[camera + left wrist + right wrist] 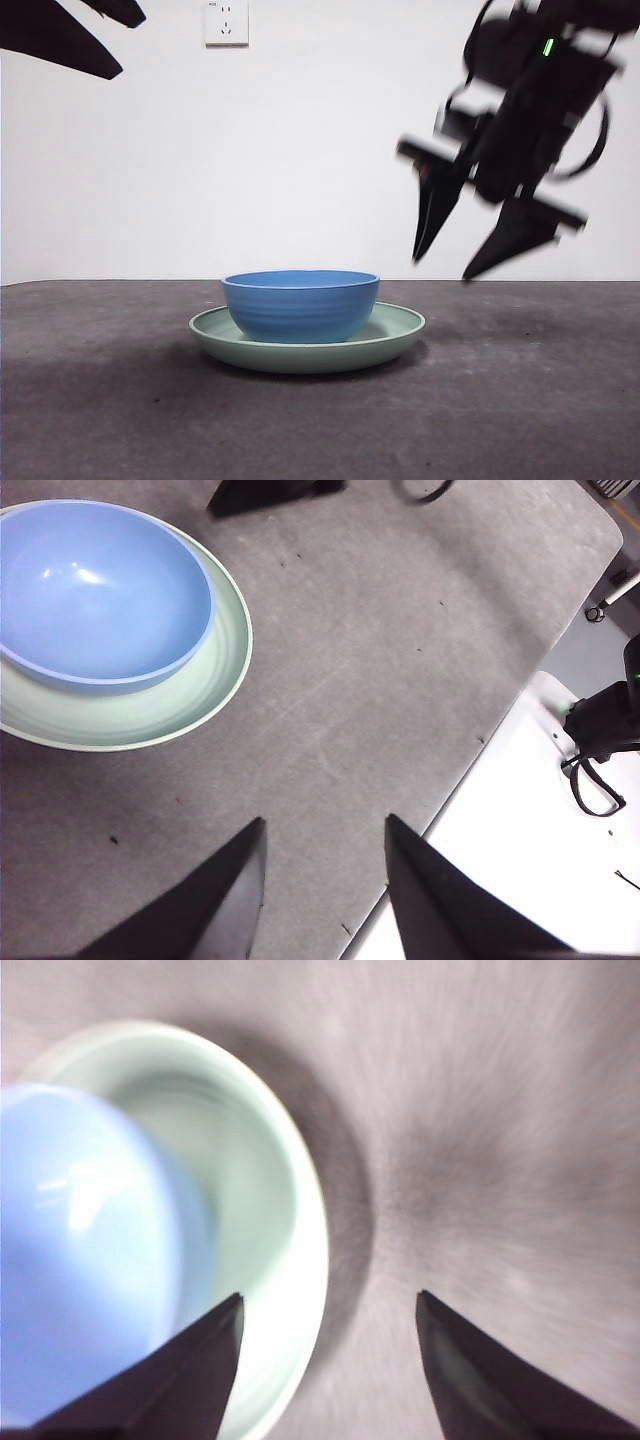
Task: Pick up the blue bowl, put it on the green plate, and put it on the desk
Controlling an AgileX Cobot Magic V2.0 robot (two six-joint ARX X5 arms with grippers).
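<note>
The blue bowl sits upright inside the green plate, which rests on the desk. My right gripper hangs open and empty above the desk, just right of the plate's rim. In the right wrist view, blurred, the plate and the bowl lie beside its open jaws. My left gripper is open and empty over bare desk, apart from the bowl and the plate. It shows only as a dark tip at the front view's top left.
A white wall with a socket stands behind the desk. In the left wrist view, the desk's edge runs beside a white surface with a black device and cable.
</note>
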